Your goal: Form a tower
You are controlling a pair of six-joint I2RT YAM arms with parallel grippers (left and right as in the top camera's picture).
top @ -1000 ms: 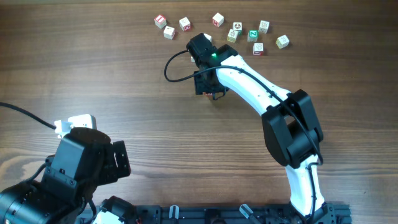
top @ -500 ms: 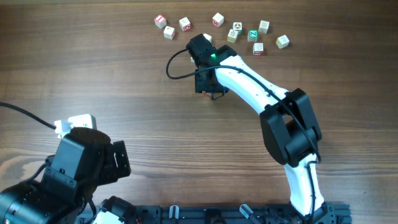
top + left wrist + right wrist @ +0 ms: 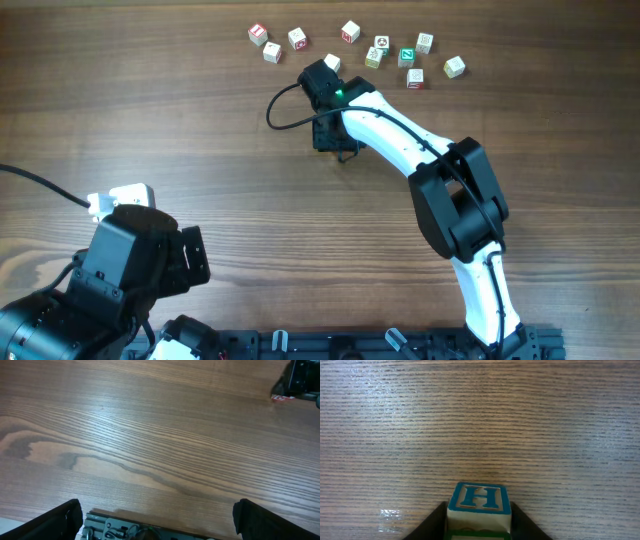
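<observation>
The right arm (image 3: 395, 135) reaches out from the near edge with its elbow bent, the white forearm angled away and to the left, ending in a black wrist that shows a green light. The right gripper (image 3: 479, 517) points straight down, its fingers (image 3: 434, 522) pressed against both sides of the tower (image 3: 479, 505). The left arm (image 3: 115, 275) sits folded low at the near left, and the left gripper (image 3: 157, 515) has its jaws spread wide

Loose cubes (image 3: 349, 32) and the right arm (image 3: 390, 135) crowd the table's (image 3: 150, 110) far middle and centre-right; centre-left lies open.
</observation>
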